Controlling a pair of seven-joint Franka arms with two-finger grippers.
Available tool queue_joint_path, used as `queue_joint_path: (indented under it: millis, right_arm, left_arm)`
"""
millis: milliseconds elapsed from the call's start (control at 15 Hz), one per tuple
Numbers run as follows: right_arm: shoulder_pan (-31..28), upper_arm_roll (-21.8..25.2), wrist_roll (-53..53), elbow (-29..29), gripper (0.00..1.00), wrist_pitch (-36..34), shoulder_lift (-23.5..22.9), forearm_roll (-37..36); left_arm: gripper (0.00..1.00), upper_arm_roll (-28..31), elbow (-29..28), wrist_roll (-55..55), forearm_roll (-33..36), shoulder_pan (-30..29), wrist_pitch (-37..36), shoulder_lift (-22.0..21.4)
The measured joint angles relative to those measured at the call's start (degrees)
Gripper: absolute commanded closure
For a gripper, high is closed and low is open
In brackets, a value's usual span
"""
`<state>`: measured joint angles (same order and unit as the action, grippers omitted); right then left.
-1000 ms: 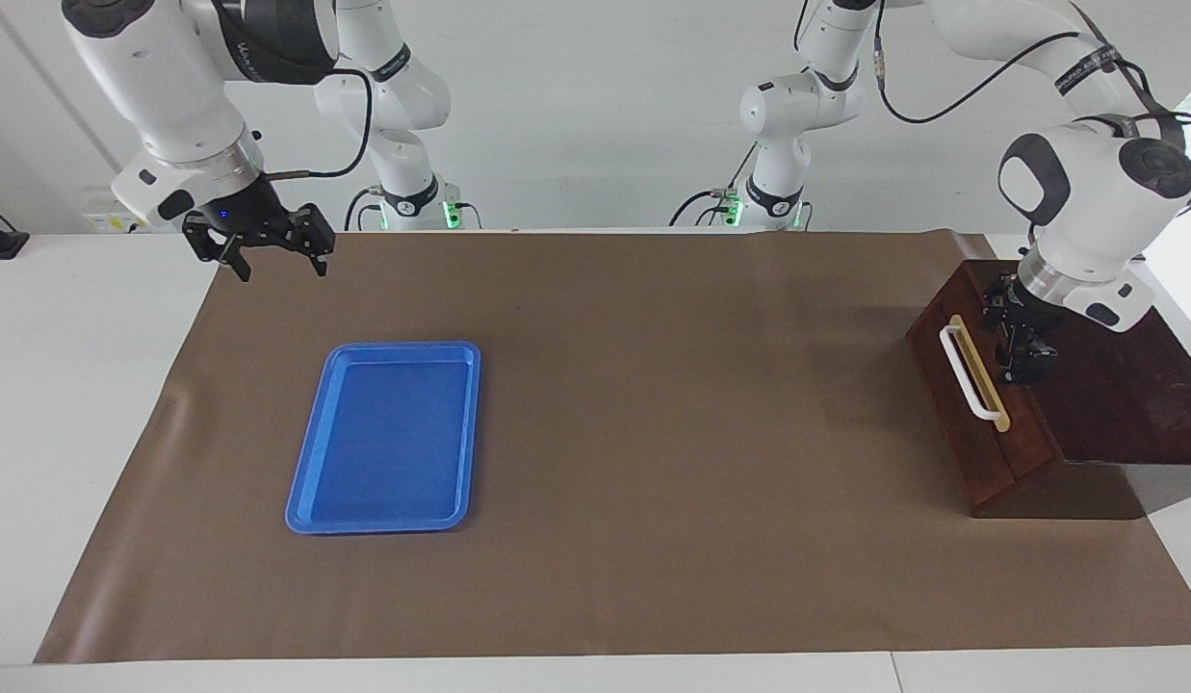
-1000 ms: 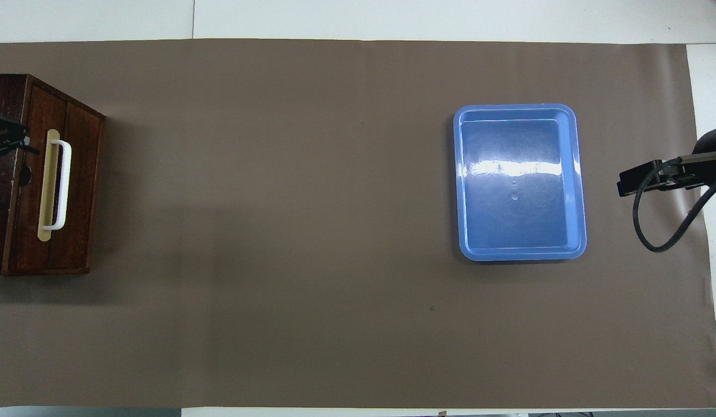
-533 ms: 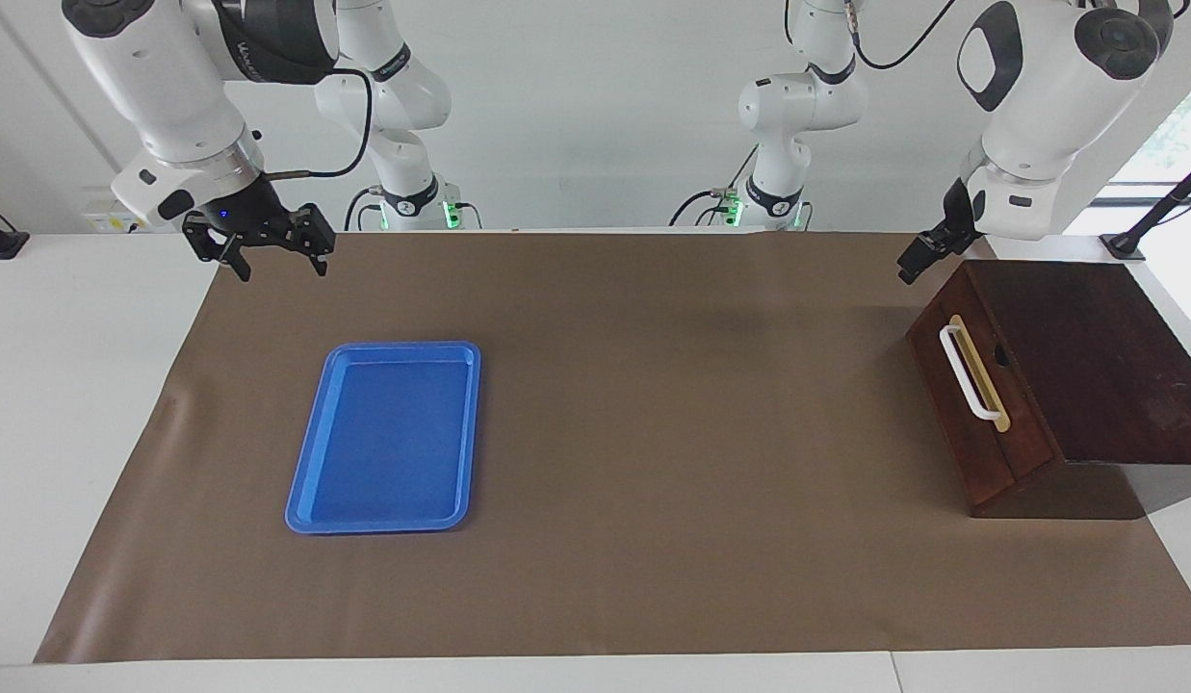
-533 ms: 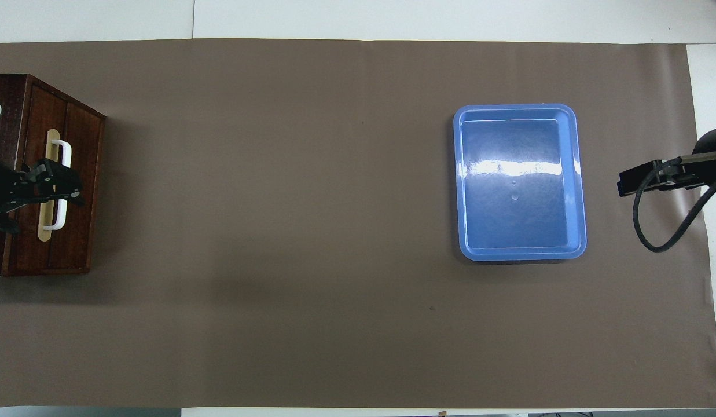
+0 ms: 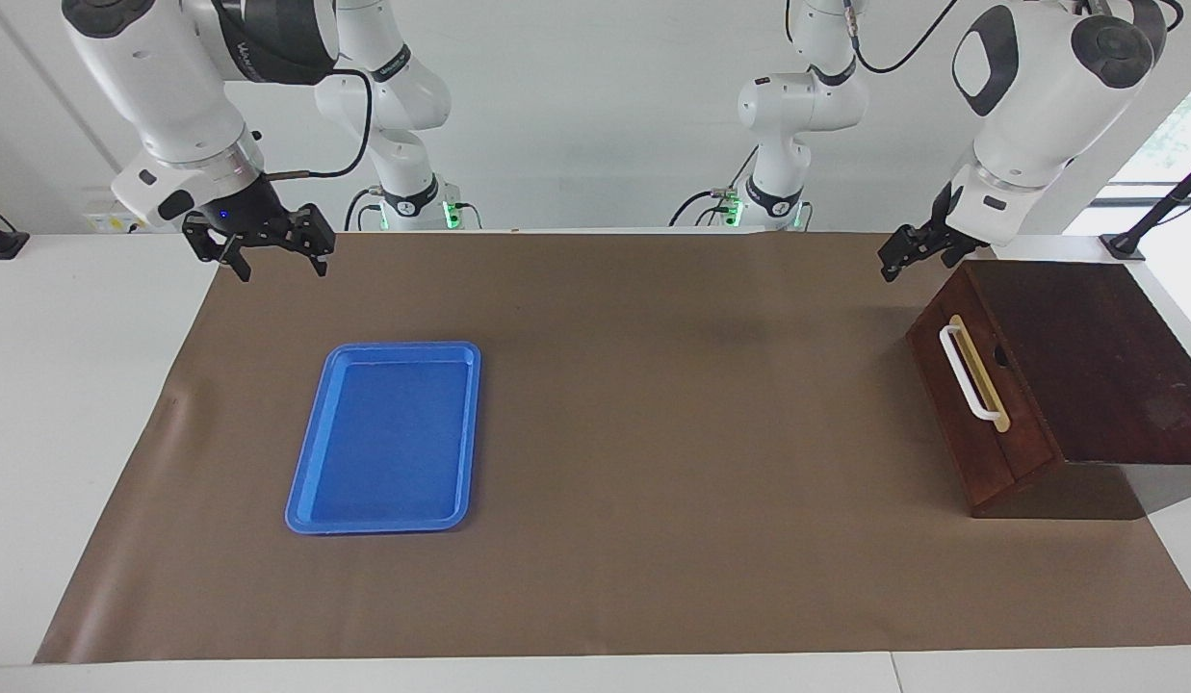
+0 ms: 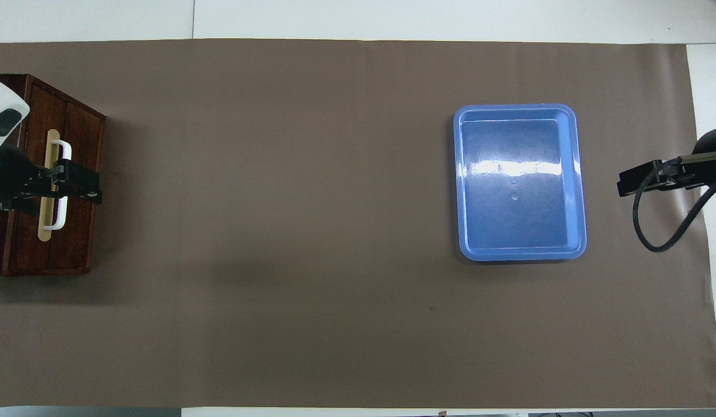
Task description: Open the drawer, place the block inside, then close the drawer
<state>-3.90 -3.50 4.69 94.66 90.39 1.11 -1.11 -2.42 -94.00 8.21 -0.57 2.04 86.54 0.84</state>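
Note:
The drawer (image 5: 959,433) is shut in its dark wooden box (image 5: 1096,356) at the left arm's end of the table, its white bar handle (image 5: 969,373) facing the table's middle. My left gripper (image 5: 903,255) is up in the air above the drawer front. In the overhead view my left gripper (image 6: 74,185) covers the middle of the handle (image 6: 62,217) on the drawer front (image 6: 80,145). My right gripper (image 5: 279,258) is open and empty, and waits over the mat's edge by the robots. The yellow block is not in view.
A flat blue tray (image 5: 383,527) lies on the brown mat (image 5: 653,433) toward the right arm's end, with nothing in it; it also shows in the overhead view (image 6: 520,108). The right arm's wrist and cable (image 6: 653,176) show beside it.
My left gripper has risen from the box top by the drawer front and swung out over the handle. The drawer has stayed shut. The right arm has not moved.

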Motion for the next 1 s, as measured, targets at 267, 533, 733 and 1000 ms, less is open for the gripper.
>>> queue_joint_path:
  millis: [267,533,733,1000]
  right_arm:
    - [0.00,0.00,0.00,0.00,0.00,0.00,0.00,0.00]
    - [0.00,0.00,0.00,0.00,0.00,0.00,0.00,0.00]
    - [0.00,0.00,0.00,0.00,0.00,0.00,0.00,0.00]
    - [0.00,0.00,0.00,0.00,0.00,0.00,0.00,0.00]
  left_arm:
    - [0.00,0.13,0.56,-6.48,-0.24,0.00,-0.86,0.34]
    - [0.00,0.28,1.13,-7.36,-0.44,-0.01,-0.79,0.36]
    - [0.00,0.28,1.63,-7.50,-0.63,-0.01,0.70,0.65]
    - [0.00,0.28,1.67,-7.53,-0.63,-0.01,2.19,0.78]
